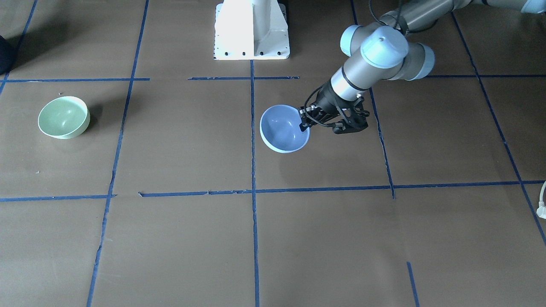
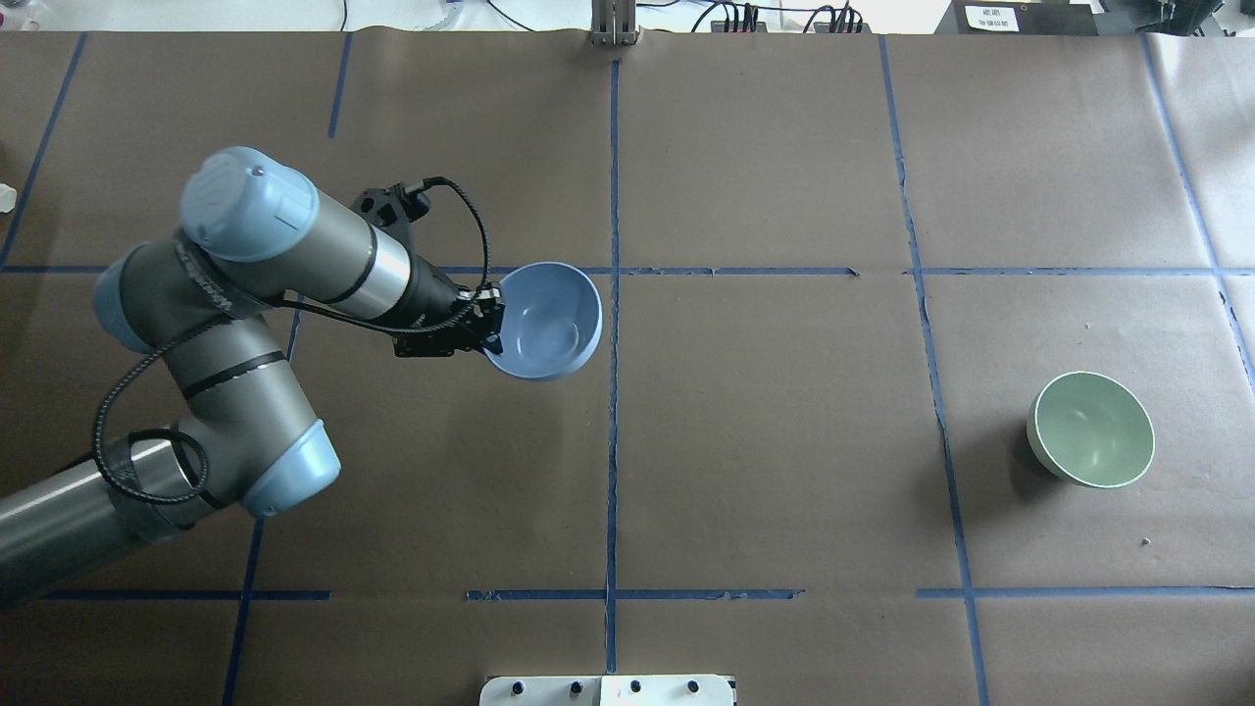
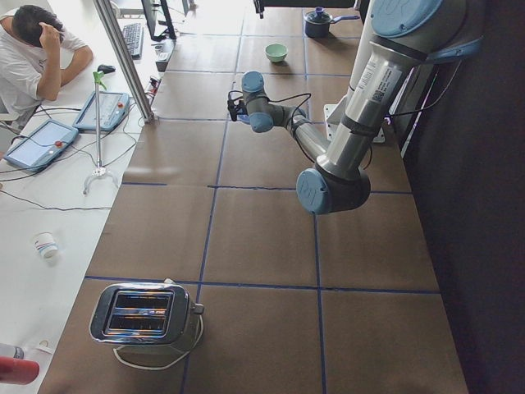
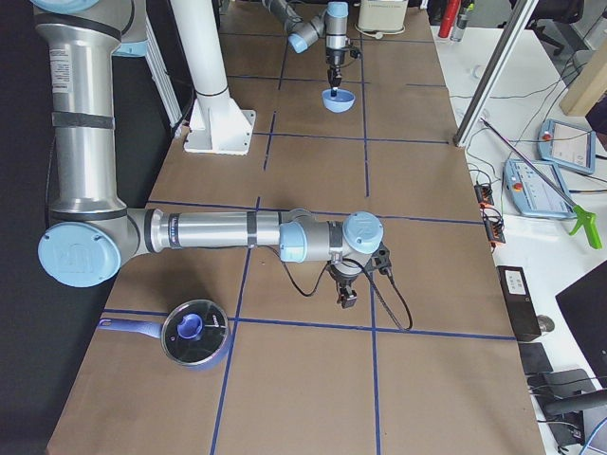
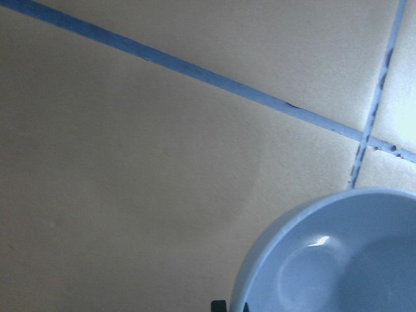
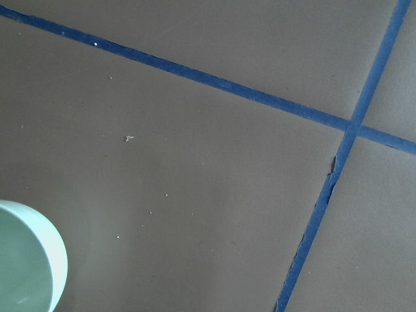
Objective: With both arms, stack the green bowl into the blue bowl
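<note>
Brown paper covers the counter [image 2: 784, 471]. Above it the left arm [image 2: 294, 255] holds the blue bowl [image 2: 549, 319] tilted and clear of the surface, near the middle. The green bowl [image 2: 1090, 429] sits upright, well apart toward the right end. Both bowls look light, rigid and smooth, probably slippery, so a rim pinch suits them. The left tool [image 2: 490, 328] clamps the blue rim. The right tool [image 4: 346, 299] is wide open.

A chrome toaster [image 3: 143, 316] sits at one end of the table [image 3: 262, 238], a lidded saucepan [image 4: 194, 334] at the other.
</note>
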`<action>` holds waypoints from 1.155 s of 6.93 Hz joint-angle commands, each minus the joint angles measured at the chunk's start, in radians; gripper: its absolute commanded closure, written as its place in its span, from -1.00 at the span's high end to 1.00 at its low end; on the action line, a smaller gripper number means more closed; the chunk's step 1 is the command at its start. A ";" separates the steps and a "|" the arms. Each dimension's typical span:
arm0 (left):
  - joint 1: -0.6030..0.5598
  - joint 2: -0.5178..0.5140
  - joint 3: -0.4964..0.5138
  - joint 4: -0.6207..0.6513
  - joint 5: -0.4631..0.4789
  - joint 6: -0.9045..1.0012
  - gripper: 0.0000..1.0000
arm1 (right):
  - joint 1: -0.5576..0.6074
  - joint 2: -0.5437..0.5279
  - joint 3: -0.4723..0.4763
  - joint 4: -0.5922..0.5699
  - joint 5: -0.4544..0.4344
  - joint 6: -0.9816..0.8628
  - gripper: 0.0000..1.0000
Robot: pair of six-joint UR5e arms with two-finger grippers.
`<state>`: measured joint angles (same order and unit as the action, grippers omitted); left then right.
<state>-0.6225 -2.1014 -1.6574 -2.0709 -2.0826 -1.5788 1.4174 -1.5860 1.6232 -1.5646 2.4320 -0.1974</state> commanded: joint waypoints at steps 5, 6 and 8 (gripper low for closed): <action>0.173 -0.039 0.028 0.023 0.208 -0.004 -0.30 | 0.000 0.001 -0.002 0.000 0.027 0.006 1.00; 0.175 -0.039 0.042 0.015 0.214 -0.003 0.44 | 0.000 0.001 -0.003 0.000 0.044 0.009 1.00; 0.158 -0.022 -0.067 0.018 0.280 -0.003 0.99 | -0.012 0.010 0.012 0.021 0.039 0.007 1.00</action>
<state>-0.4534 -2.1329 -1.6550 -2.0556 -1.8270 -1.5817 1.4140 -1.5820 1.6266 -1.5593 2.4733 -0.1893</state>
